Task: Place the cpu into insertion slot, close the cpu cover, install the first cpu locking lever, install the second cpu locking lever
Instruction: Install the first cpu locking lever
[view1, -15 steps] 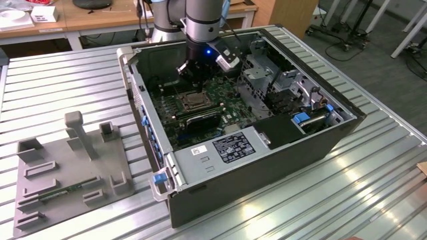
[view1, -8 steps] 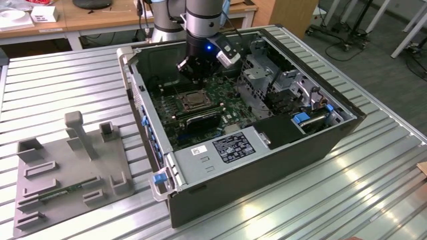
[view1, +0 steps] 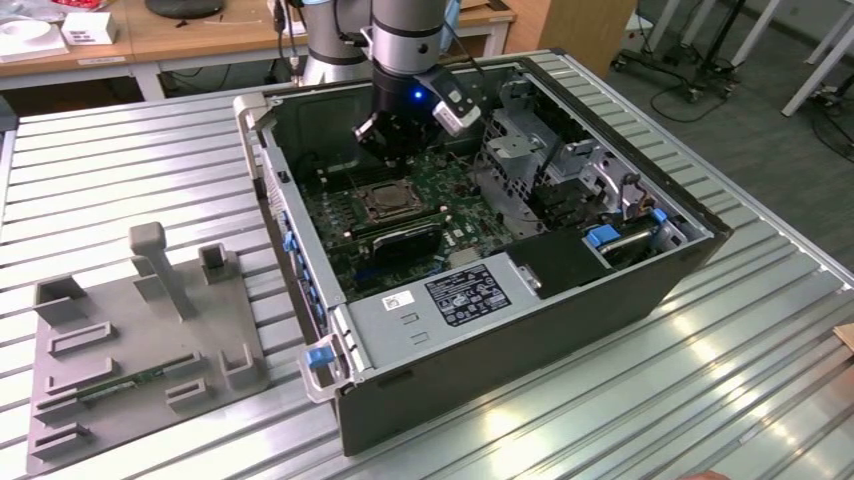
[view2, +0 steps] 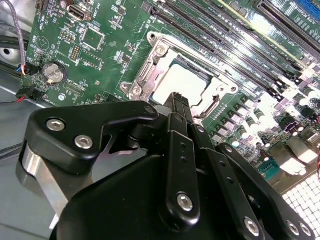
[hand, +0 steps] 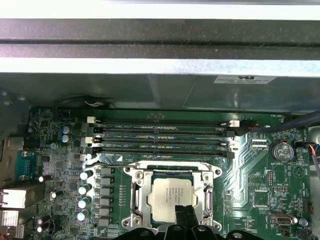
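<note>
While one cpu (hand: 171, 199) sits under one cpu cover (hand: 139, 200) (lowered), end effector (hand: 185, 210) closed, empty.

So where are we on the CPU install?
Done: the cpu sits in the insertion slot, and the cpu cover looks to be lying flat around it. In hand: nothing. The claw is shut and empty, hovering at the cpu's edge. Left: the two locking levers. I can't tell whether either one is latched.
</note>
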